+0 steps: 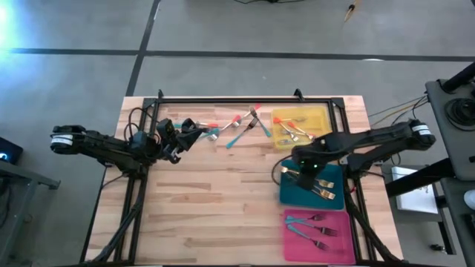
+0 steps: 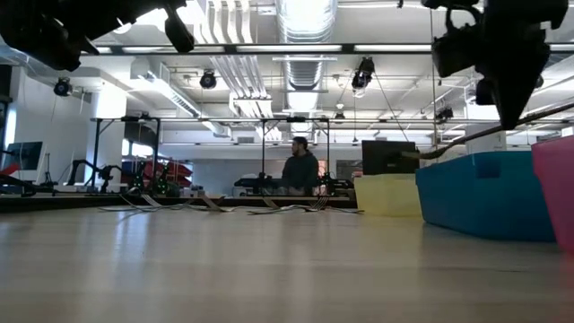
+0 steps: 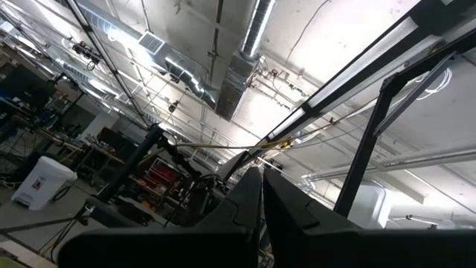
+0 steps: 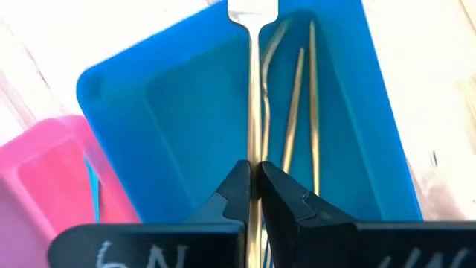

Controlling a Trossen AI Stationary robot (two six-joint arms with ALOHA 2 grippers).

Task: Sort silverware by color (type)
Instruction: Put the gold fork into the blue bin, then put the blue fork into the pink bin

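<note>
My right gripper (image 4: 253, 167) hangs over the teal tray (image 1: 330, 199) and is shut on a slim gold-toned utensil (image 4: 253, 89). Several more gold utensils (image 4: 301, 112) lie in that tray. A loose pile of silverware (image 1: 239, 124) with red-orange and teal handles lies on the table's far middle. The yellow tray (image 1: 318, 113) holds some pieces, and the pink tray (image 1: 297, 241) holds teal-handled ones. My left gripper (image 1: 199, 133) is shut with nothing in it. It stays raised at the table's left, beside the pile. My right gripper pinches the gold utensil's thin handle (image 4: 253, 152) between its two fingertips, coming from above and pointing steeply down. The utensil runs on past the fingertips, its broad head (image 4: 253, 11) over the tray's rim. Whether it touches the tray, I cannot tell.
The three trays stand in a row along the table's right side: yellow at the far end, teal in the middle, pink (image 2: 554, 188) nearest. A black frame (image 1: 245, 99) runs along the table's far edge. Bare wood (image 1: 215, 208) fills the middle and near left. A person (image 2: 300, 170) sits beyond the table.
</note>
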